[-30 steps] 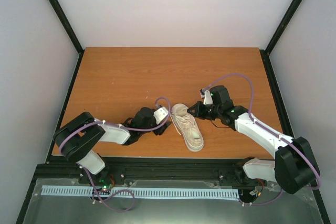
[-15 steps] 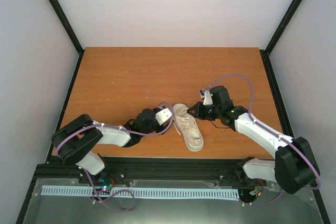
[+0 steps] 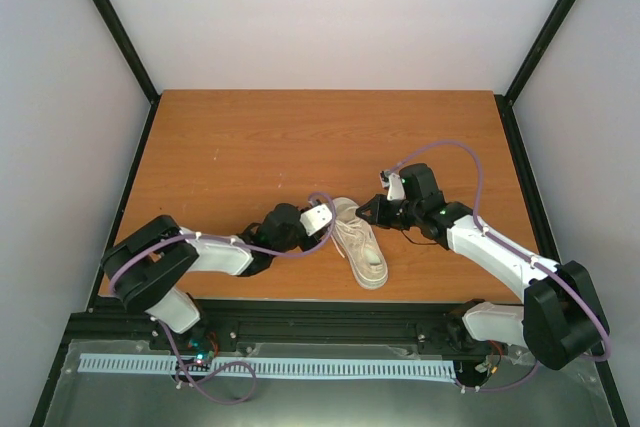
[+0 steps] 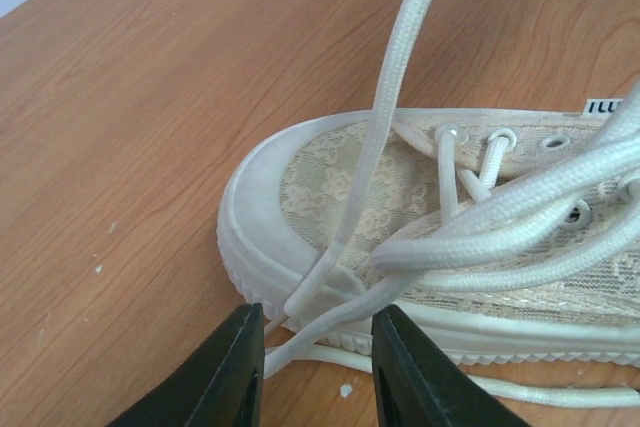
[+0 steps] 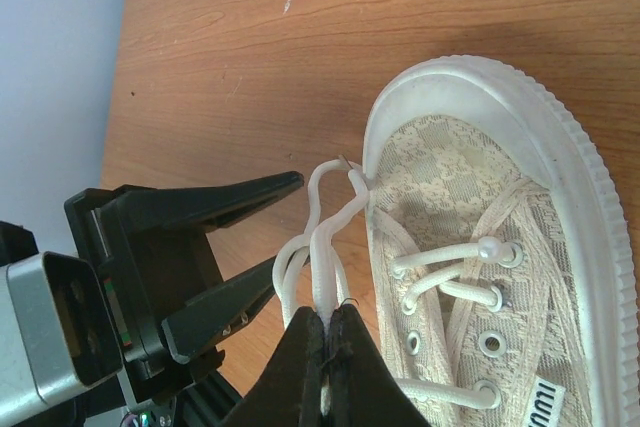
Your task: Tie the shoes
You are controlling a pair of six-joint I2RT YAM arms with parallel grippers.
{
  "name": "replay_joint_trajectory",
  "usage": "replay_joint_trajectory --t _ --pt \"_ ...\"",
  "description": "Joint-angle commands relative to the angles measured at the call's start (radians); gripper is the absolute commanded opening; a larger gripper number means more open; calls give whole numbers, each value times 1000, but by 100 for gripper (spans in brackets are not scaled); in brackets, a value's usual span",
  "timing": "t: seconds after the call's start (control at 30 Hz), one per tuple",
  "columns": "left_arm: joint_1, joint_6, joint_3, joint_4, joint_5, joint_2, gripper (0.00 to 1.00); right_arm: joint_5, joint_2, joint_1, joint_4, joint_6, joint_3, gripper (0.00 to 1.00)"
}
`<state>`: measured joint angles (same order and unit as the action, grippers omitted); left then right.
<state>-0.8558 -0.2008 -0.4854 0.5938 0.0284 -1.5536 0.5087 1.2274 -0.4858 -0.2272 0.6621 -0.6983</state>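
Pinched together, the right gripper [image 5: 325,319] is clamped on the white laces [image 5: 318,247], which are drawn out sideways from the toe of the sneaker [image 5: 470,197] and run up into the closed fingertips. From above, that right gripper [image 3: 368,209] is seen just beside the right flank of the toe. The left gripper [image 4: 315,325] is held with its fingers apart at the toe's other side. Lace strands are seen passing through the gap between them, low against the wood and next to the sole, but whether either pad is touching a strand cannot be told. One lace [image 4: 400,77] is stretched taut, rising from that gap across the toe cap. The sneaker [image 3: 362,244] is laid upright on its sole on the table [image 3: 250,147], a little right of centre, with its toe turned toward the far left and its heel brought close to the near edge. Little room is left between heel and that edge. Wide bare wood is offered beyond the toe toward the far edge and out to both sides, where the table is bounded by the black frame [image 3: 120,37]. The two grippers are set near each other, with only the toe between them.
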Motion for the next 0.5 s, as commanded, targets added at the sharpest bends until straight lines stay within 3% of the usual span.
replay_joint_trajectory --t 0.0,0.17,0.37,0.47 --pt "-9 -13 -49 -14 -29 -18 30 2 -25 1 18 -10 15 3" --pt "-9 -8 -65 -31 -41 -33 22 0 -29 1 18 -9 15 3" --pt "-9 28 -87 -90 -21 -32 1 -40 -40 1 8 -4 18 3" --pt "-9 84 -68 -126 -1 -3 1 -109 -55 2 -3 6 6 3"
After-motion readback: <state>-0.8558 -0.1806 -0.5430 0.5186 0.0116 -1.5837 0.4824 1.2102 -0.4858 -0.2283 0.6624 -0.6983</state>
